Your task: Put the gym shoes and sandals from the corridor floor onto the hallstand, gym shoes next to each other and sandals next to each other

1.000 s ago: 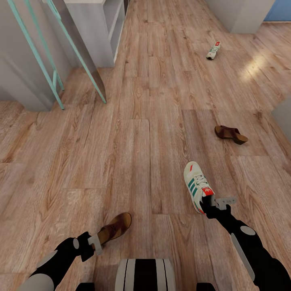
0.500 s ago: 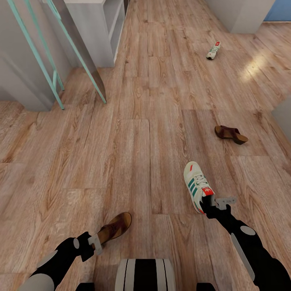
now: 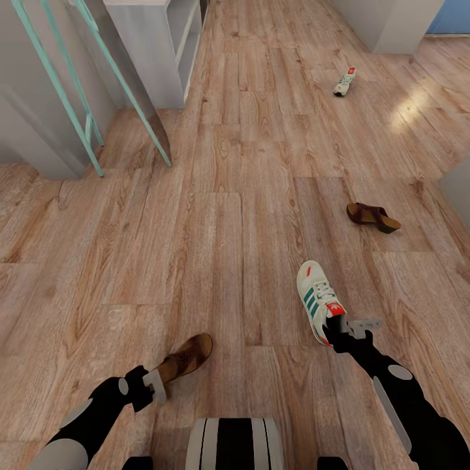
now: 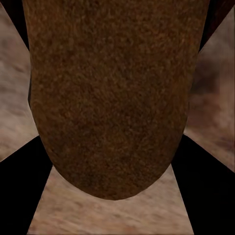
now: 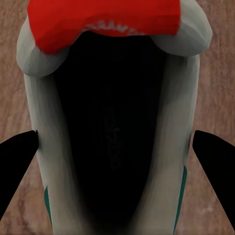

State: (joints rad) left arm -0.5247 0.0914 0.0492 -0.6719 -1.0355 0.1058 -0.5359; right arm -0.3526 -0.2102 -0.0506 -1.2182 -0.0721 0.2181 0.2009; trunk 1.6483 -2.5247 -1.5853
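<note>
Left hand low near the base, clamped onto the heel end of a brown sandal, toe pointing away and up to the right over the corridor floor. Up close from the left wrist, brown sandal leather between the dark fingers, planks showing at the edges. Right hand on the other side, pinching the heel of a gym shoe, white with green stripes and a red-orange tongue patch, toe aimed away from the robot. From the right wrist, straight down into the dark opening of that sneaker, red patch at the far end, black fingertips on both flanks of the white upper, hard up against it as far as can be told. Whether either shoe hangs clear of the planks or rests on them, cannot tell. Farther out on the floor, a second sandal lying to the right, well apart from the held sneaker. Way up the corridor, a second gym shoe alone on the planks near a grey unit. At upper left, a light grey shelved unit, with a teal-framed panel leaning just beside it.
</note>
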